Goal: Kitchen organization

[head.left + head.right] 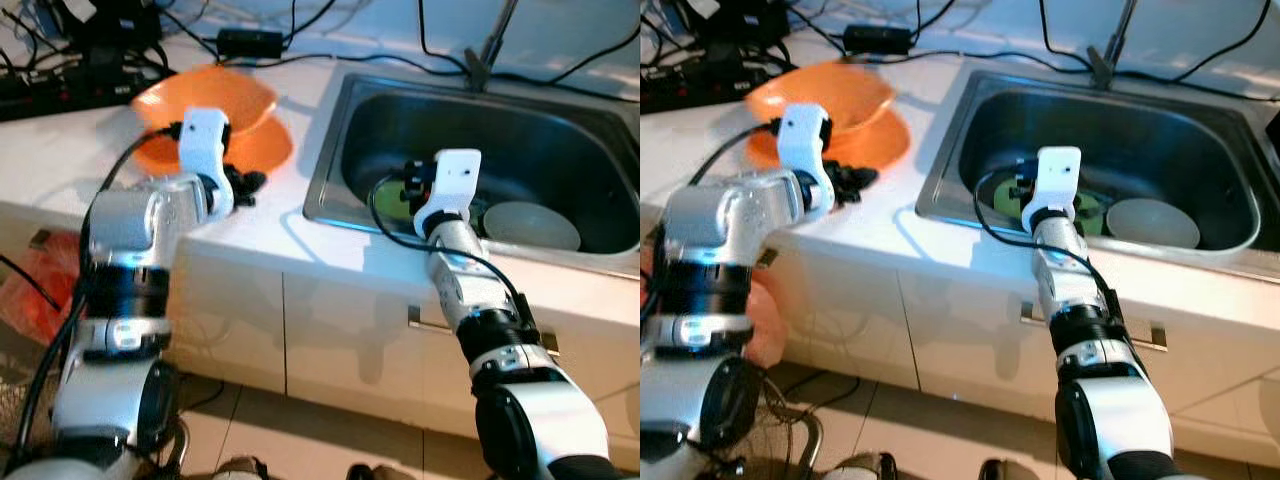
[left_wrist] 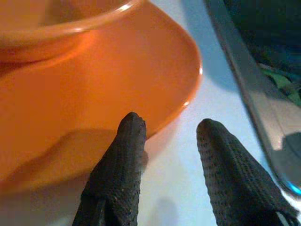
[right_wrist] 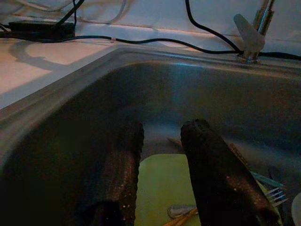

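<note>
While parted at glossy orange plate [image 2: 94, 94] rim, left claw [image 2: 167, 136]; right claw [image 3: 162, 141], parted, above green plate [image 3: 162, 183] inside steel sink [image 1: 345, 130].

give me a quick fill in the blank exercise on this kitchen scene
1. The left end effector hovers at the rim of the ____ plate.
2. The right end effector reaches into the steel ____.
3. On the orange plate sits an orange ____.
4. Inside the sink, cutlery lies on a ____ plate.

Missing words: orange; sink; bowl; green
</note>
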`<state>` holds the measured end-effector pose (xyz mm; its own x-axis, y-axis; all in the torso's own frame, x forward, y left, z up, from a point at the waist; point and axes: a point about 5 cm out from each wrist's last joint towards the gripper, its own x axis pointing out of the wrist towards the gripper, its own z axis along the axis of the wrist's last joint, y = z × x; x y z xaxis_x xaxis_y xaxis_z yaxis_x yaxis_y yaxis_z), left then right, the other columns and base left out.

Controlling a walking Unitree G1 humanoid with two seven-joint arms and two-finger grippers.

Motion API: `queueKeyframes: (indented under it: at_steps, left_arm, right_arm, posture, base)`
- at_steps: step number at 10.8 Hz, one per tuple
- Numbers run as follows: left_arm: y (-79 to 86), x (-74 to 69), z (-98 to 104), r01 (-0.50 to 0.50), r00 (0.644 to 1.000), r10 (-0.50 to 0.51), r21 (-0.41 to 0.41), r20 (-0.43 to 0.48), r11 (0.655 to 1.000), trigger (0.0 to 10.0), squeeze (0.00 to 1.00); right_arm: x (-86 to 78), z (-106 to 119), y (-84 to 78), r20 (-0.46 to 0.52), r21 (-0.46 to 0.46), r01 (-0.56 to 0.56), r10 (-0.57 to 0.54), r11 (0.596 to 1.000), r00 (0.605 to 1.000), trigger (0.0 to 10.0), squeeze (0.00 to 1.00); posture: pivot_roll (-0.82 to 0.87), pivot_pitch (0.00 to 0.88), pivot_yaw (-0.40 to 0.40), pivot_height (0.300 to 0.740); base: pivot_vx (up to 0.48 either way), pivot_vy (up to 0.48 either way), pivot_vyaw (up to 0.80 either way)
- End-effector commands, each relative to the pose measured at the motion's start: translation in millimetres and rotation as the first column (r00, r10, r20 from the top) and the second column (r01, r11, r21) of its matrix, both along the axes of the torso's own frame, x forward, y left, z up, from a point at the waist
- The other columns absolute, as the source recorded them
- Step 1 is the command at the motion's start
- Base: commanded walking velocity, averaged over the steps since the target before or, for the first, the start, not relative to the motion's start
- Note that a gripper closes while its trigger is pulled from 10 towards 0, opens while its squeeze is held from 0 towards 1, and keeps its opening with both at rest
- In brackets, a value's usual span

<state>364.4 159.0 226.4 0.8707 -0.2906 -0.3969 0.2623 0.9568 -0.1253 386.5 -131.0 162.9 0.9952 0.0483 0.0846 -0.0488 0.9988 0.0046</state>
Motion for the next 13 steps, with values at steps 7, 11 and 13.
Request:
queueKeyframes:
  at_steps: [7, 11, 13]
  left_arm:
    - [-22.9, -32.8, 11.7, -0.070, 0.936, -0.019, 0.240, 0.351, 0.968, 10.0, 0.00]
    - [-49.1, -38.6, 23.3, -0.025, 0.851, -0.150, 0.323, 0.504, 0.946, 10.0, 0.00]
    - [-67.9, -44.2, 29.9, 0.014, 0.765, -0.273, 0.408, 0.583, 0.913, 10.0, 0.00]
  right_arm:
    - [-2.2, -7.8, -3.7, -0.029, 0.015, 0.013, -0.013, 1.000, 0.999, 10.0, 0.00]
    - [-2.0, -5.6, -7.2, -0.012, 0.045, 0.033, -0.033, 0.998, 0.999, 10.0, 0.00]
    - [-2.9, -7.2, -2.6, -0.015, 0.047, 0.023, -0.022, 0.999, 1.000, 10.0, 0.00]
  posture:
    - [0.12, 0.105, -0.036, 0.740]
    - [0.12, 0.104, -0.041, 0.740]
    - [0.12, 0.104, -0.041, 0.740]
  base:
    - [0.000, 0.000, 0.00]
    - [0.000, 0.000, 0.00]
    - [0.000, 0.000, 0.00]
